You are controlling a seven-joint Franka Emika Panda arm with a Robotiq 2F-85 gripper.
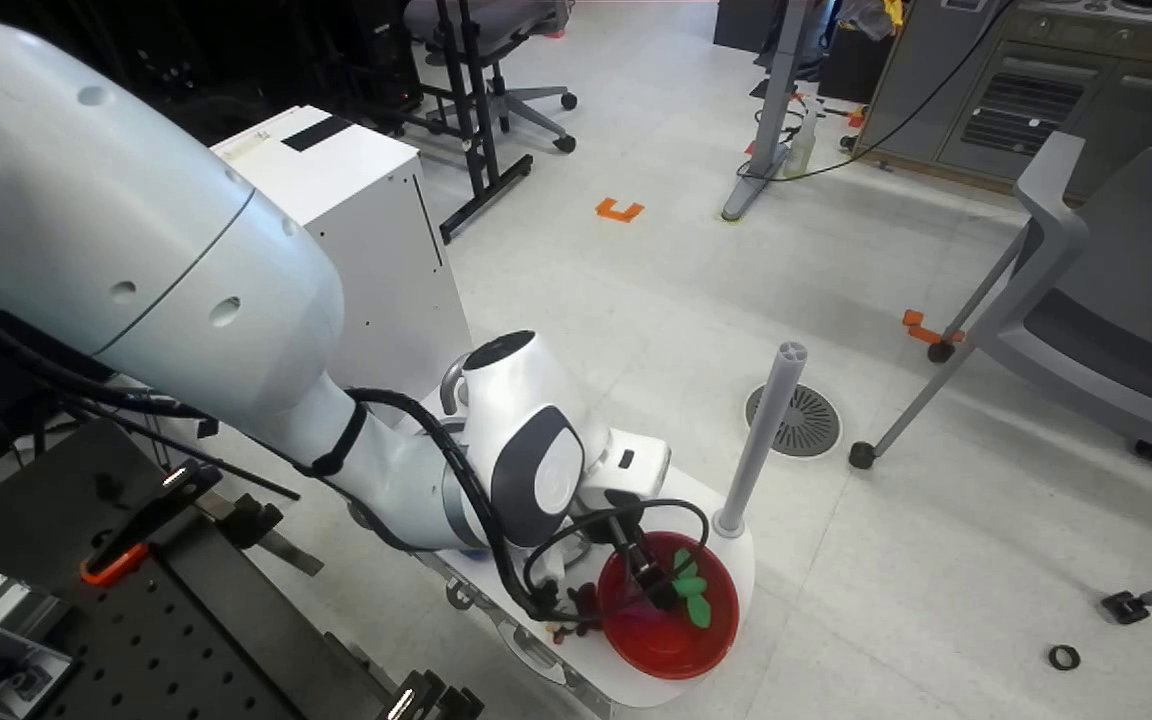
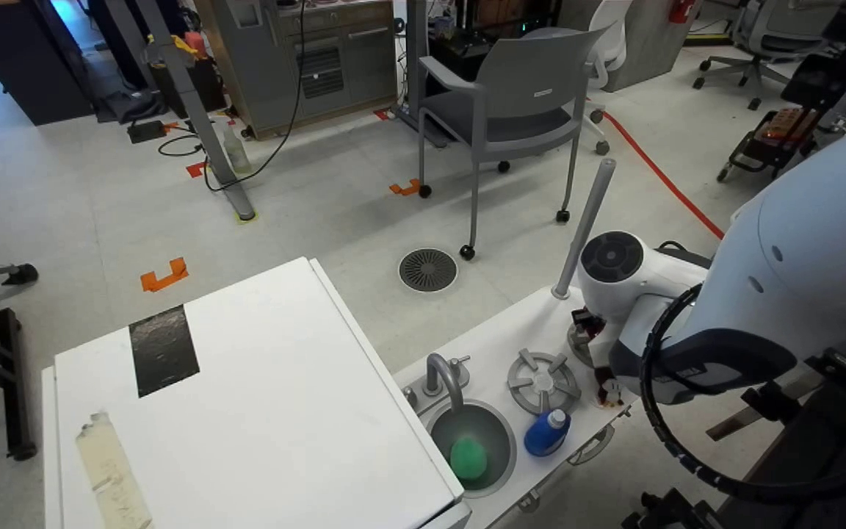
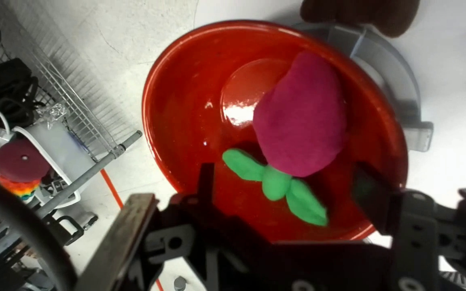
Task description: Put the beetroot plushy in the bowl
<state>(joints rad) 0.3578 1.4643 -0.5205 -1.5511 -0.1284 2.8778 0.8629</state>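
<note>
White countertop [image 2: 490,350], bowl [image 3: 192,109], 1 beetroot plushy [image 3: 299,119] (inside)

floor [image 1: 696,280] bright in both exterior views | wrist view: glare in bowl [image 3: 184,101] | gripper [image 3: 285,182] dark, blurred

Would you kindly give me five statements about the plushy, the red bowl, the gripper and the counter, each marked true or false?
1. The beetroot plushy lies inside the red bowl. True.
2. The gripper is closed around the beetroot plushy. False: the gripper is open.
3. The blue bottle is in the sink. False: in an exterior view, the blue bottle is on the white countertop, beside the sink.
4. A green round item sits in the sink. True.
5. A gray post rises from the white countertop in both exterior views. True.
</note>
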